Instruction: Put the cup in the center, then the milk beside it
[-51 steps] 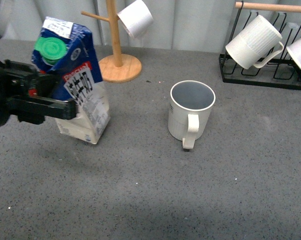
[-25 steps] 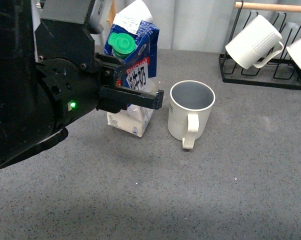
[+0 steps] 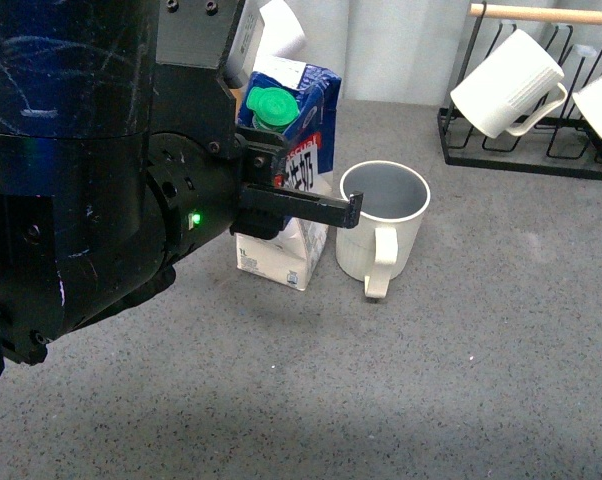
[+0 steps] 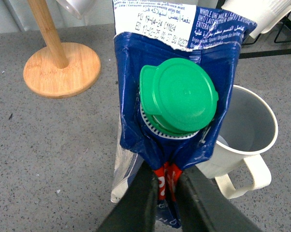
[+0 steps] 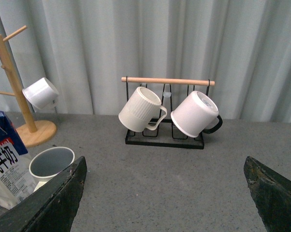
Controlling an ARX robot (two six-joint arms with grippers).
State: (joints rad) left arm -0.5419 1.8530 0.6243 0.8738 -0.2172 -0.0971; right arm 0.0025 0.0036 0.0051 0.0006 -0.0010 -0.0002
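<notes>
Right now the left gripper is clamping the tall blue-and-white milk carton just under its round green cap, the carton's long axis running nearly upright. It is sitting just beside the smooth white mug, at the mug's 9 o'clock in the front view, with the mug standing midway across the grey tabletop. The right gripper is hanging well apart, jaws spread wide.

The milk carton, clamped in the left arm's jaws, has travelled rightward over the surface from the far left and now sits just beside the cup. The left arm now fills the front view's left half.
</notes>
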